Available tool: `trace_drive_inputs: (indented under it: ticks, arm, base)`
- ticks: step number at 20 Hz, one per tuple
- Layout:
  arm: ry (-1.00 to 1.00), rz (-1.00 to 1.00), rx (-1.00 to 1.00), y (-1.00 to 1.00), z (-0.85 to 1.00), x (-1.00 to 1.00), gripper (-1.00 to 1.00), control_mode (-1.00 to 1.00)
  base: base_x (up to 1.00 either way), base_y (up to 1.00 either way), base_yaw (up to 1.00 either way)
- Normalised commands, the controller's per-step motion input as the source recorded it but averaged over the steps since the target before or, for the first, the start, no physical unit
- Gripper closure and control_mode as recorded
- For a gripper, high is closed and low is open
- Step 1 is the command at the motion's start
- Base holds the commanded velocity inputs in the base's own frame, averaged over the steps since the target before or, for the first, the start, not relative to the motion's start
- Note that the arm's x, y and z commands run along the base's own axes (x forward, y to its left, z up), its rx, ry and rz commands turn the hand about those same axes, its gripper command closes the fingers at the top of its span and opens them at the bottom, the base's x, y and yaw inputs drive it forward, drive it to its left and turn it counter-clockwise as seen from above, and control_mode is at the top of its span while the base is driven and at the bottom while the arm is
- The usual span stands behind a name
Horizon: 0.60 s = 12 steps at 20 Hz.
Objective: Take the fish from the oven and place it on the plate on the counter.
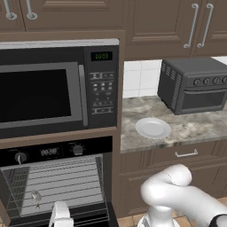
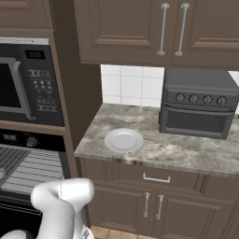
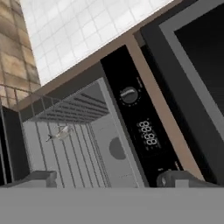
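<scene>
1. Below the microwave [image 1: 53, 88], the oven [image 1: 57, 177] stands with its cavity exposed, which suits the task: the wire rack [image 1: 57, 184] can be reached from the front without any door work.
2. On that rack, towards its left front part in the left base view, lies the fish [image 1: 36, 196], small and pale grey against the bars; it touches nothing else.
3. Seen from the hand view, the fish [image 3: 60, 133] is a slender shape whose long axis runs roughly along the rack's depth, across the bars; which end is the head is too small to tell.
4. At the oven's mouth the gripper [image 3: 107, 178] faces the cavity with its fingers wide apart and nothing between them, well short of the fish; I judge this an approach posture, open so as to straddle the narrow body.
5. On the counter [image 2: 186, 151] to the oven's right waits the plate [image 2: 123, 140], bare, standing in front of the toaster oven [image 2: 198, 102] and apart from it, near the counter's front edge, so the drop-off should be short.
</scene>
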Motion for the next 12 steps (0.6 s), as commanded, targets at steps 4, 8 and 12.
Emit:
trace_drive_inputs:
  ticks: [4, 8, 12]
  arm:
    - [0.29, 0.00, 0.41, -0.66, -0.04, 0.29, -1.00, -1.00]
    - [0.19, 0.00, 0.54, -0.39, 0.00, 0.18, -1.00, -1.00]
    - [0.45, -0.02, 0.36, -0.12, 0.66, 0.32, -1.00, -1.00]
  base:
    - [0.00, 0.00, 0.00]
    - [0.00, 0.00, 0.00]
    - [0.00, 0.00, 0.00]
